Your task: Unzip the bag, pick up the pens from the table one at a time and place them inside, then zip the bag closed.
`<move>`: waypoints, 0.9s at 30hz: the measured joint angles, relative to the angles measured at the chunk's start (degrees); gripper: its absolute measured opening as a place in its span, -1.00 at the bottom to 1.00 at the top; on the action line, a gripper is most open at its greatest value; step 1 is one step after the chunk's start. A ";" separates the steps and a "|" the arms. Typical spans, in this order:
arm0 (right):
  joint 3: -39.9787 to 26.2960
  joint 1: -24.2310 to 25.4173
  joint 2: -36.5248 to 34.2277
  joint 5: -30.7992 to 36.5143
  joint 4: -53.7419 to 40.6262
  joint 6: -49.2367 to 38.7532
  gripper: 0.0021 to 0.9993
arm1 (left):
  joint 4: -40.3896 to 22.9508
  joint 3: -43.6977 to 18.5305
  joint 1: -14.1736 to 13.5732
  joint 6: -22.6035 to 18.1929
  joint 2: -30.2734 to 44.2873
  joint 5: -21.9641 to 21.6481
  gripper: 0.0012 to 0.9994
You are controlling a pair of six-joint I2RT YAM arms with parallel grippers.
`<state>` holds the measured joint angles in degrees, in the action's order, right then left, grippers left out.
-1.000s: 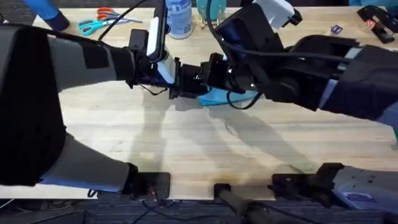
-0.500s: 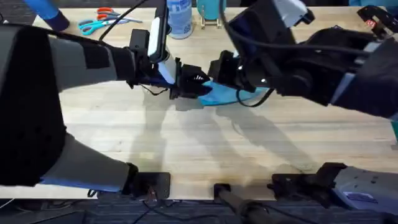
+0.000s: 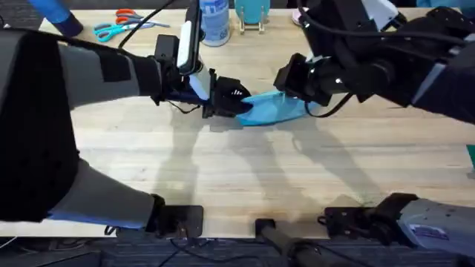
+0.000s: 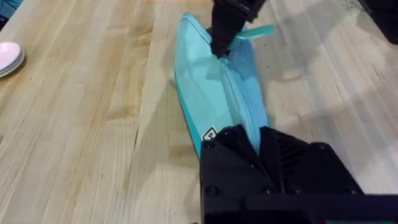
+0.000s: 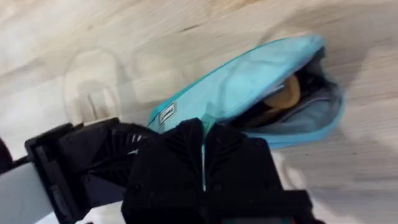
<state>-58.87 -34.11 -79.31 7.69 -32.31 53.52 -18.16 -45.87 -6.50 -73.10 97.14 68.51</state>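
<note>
Pouch pinched at one end and partway along the zipper, mid-table

Fabric of the light blue bag [image 3: 269, 110] lies stretched along the table [image 3: 223, 170], a little beyond its middle, between the two arms; the left gripper [image 3: 231, 104] is clamped onto the bag's left end, its black fingers closed on the cloth just beside a small white label, as the left wrist view shows [image 4: 217, 99]; the right gripper [image 3: 297, 83] is partway along the zipper, and in the left wrist view its dark fingertips [image 4: 222, 38] are pressed together at the zipper line, next to a teal tab sticking out sideways; whether they hold the zipper pull itself or only the fabric cannot be told. From the right wrist camera the bag [image 5: 249, 81] gapes at its far end, with a dark interior and a tan, rounded object inside; what that object is cannot be made out.

Along the far edge stand a white bottle with a blue label [image 3: 214, 21], a teal stand [image 3: 252, 15], and scissors with teal and orange handles [image 3: 119, 27]; all are well apart from the bag. The right arm's bulk hangs over the table's far right, hiding that stretch of wood; the left arm's sleeve covers the near left.
</note>
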 joint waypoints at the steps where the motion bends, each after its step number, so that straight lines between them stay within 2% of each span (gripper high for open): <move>1: 0.00 0.48 -0.02 -0.06 -0.17 0.00 -0.95 | -0.01 0.00 0.00 0.00 -0.01 -0.02 -0.91; 18: 0.00 6.57 0.24 -3.06 -0.92 -0.17 -0.95 | 0.39 0.00 0.00 0.00 -0.02 -0.18 -0.91; 27: 0.00 12.80 0.24 -1.39 -1.26 -0.20 -0.95 | 0.22 0.00 0.07 0.00 -0.01 -0.20 -0.91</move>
<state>-58.87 -21.32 -79.07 6.30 -33.56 53.32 -17.93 -45.87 -6.44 -73.10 97.13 68.31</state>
